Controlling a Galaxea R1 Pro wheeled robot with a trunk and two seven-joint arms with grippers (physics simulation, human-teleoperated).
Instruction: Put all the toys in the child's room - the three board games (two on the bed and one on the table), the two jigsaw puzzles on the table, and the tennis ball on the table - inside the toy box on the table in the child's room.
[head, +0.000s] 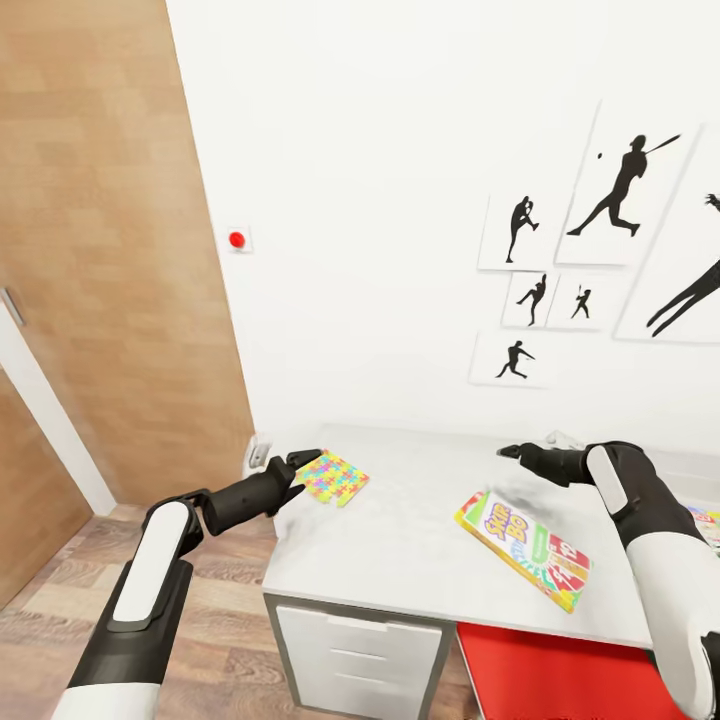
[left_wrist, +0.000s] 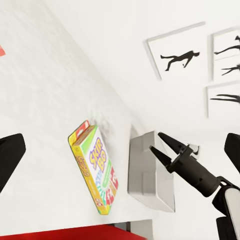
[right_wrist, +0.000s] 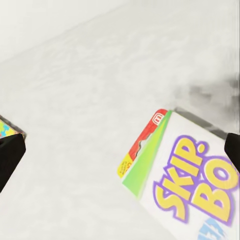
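Lying flat on the tabletop (head: 420, 560), SKIP BO (head: 524, 547) sat below the right pincer (head: 512, 452); the left pincer (head: 305, 473) was clear of a puzzle (head: 333, 476). From the left wrist, the right pincer (left_wrist: 161, 145) gaped wide, holding nothing, near the toy box (left_wrist: 150, 172). The left pincer was open and empty too.

Yellow-green-red SKIP BO box (head: 523, 549), multicoloured jigsaw puzzle (head: 333, 477), light grey table (head: 400, 540), black silhouette pictures (head: 622, 187)

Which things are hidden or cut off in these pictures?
- Toy box, left wrist view: its inside is turned away.
- Second jigsaw puzzle, head view: cut by the edge and the right arm.
- SKIP BO, right wrist view: cut off by the frame edge.
- Left gripper, head view: jaws' gap to the jigsaw puzzle unclear.
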